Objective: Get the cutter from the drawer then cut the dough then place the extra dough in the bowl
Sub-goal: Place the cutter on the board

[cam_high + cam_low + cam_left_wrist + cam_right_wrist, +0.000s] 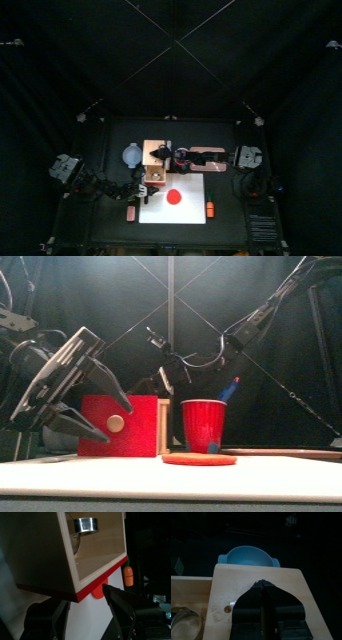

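The pale wooden box stands behind the white board, and its drawer is pulled out. Inside the drawer lies the round metal cutter, also visible as the cutter. The red drawer front faces the board. My left gripper is open just in front of the drawer front, with nothing between its jaws; it shows large in the front view as the left gripper. My right gripper is shut, its tip resting on the box top. A flat red dough lies on the board.
The blue-grey bowl sits beside the box at the left, the bowl. A red cup with a blue knife stands right of the box. An orange toy lies at the board's right edge.
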